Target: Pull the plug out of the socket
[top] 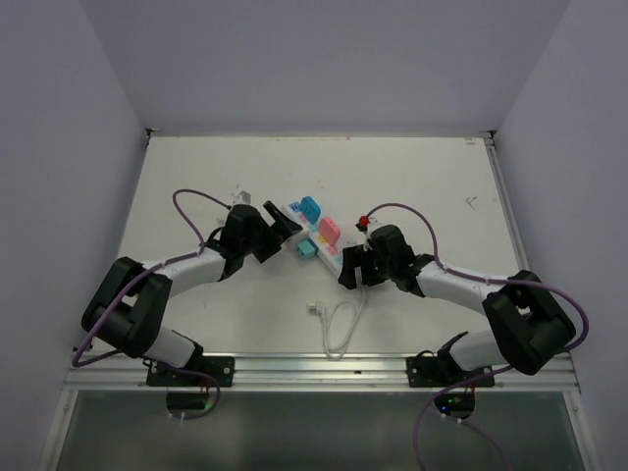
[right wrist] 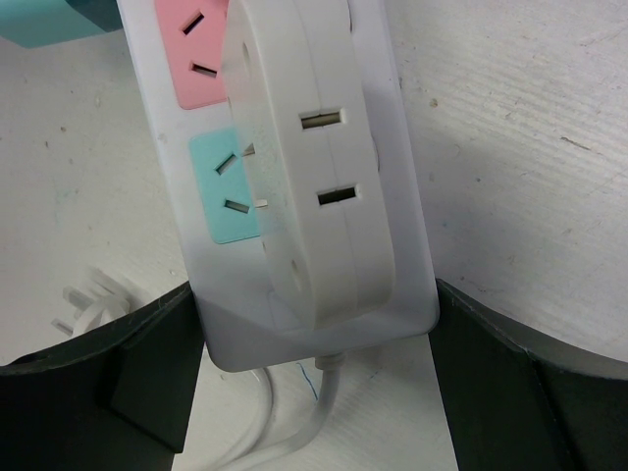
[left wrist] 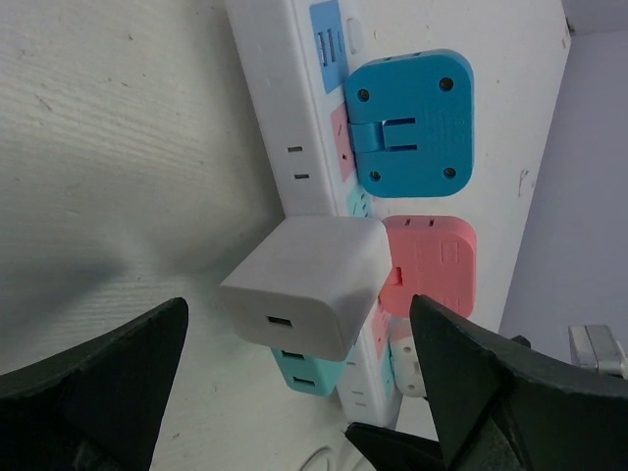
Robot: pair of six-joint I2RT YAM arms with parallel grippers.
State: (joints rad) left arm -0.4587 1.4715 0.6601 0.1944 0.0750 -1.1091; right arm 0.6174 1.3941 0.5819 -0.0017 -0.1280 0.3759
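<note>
While the right gripper (right wrist: 312, 294) flanks one end of the socket (top: 320, 238) mid-table, clamped or not cannot be told, the left gripper (left wrist: 299, 312), jaws apart around the white plug (left wrist: 304, 285), should close squarely and pull straight off.

White socket (left wrist: 280, 98); blue plug (left wrist: 412, 123); possibly teal plug (left wrist: 304, 373).

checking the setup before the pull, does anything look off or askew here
The strip lies diagonally on the table, not square to its edges. Its cord loops toward the near edge and the cord plug lies loose on the table, connected to nothing. No damage or spill shows.
</note>
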